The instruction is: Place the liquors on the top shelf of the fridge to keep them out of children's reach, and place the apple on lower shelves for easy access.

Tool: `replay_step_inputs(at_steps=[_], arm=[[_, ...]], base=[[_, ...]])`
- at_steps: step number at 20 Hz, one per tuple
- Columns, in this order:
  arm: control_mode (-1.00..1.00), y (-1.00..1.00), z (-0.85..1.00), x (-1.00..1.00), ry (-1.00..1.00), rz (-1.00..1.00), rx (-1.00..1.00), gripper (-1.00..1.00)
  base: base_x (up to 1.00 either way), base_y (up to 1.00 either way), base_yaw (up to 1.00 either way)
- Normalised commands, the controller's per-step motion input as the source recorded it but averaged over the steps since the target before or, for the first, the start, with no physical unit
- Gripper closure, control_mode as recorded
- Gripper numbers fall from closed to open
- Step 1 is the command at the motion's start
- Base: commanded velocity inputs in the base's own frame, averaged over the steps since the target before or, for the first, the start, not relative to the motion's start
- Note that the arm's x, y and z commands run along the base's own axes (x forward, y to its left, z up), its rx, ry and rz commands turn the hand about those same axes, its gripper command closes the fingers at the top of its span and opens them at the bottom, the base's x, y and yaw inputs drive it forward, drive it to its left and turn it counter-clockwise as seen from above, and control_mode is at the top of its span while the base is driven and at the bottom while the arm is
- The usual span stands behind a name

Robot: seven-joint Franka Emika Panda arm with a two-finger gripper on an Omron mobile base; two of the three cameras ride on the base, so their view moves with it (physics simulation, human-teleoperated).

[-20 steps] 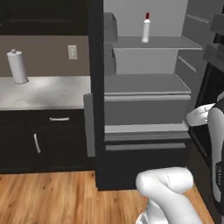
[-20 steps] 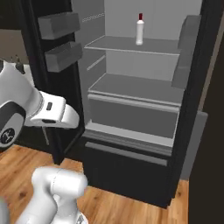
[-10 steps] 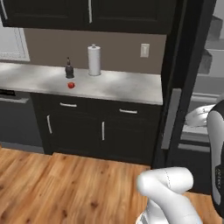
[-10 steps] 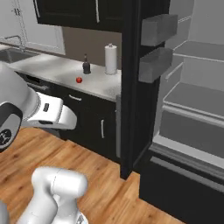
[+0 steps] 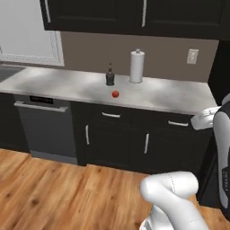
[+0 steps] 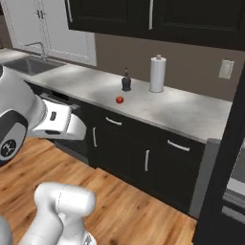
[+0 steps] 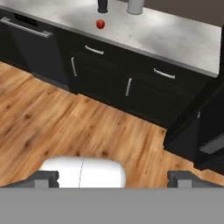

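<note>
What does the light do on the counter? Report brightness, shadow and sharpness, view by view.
Left base view: counter mottled, bright patches between soft shadow; apple crisp. Right base view: same dappling, pale glare left of the dark bottle; paper towel roll evenly lit. Hand view: floor sharp, no blur.

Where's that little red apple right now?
The apple sits on the grey counter, just in front of the dark bottle and left of the paper towel roll in both base views.
</note>
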Motion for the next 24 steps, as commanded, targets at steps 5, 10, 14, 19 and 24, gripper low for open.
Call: replay_step_inputs(at_steps=[5,10,14,19,24], arm=[[1.00,0.00,0.00,0.00,0.00,0.00,0.00,-1.00],[1.00,0.00,0.00,0.00,0.00,0.00,0.00,-1.00],[1.00,0.00,0.00,0.00,0.00,0.00,0.00,-1.00],[1.00,0.00,0.00,0.00,0.00,0.00,0.00,-1.00],[1.00,0.00,0.00,0.00,0.00,0.00,0.00,-1.00]], base=[[1.00,0.84,-0.17],[0.99,0.65,-0.23],[0.89,0.39,-0.25],[0.86,0.33,-0.24],[0.66,0.24,-0.22]])
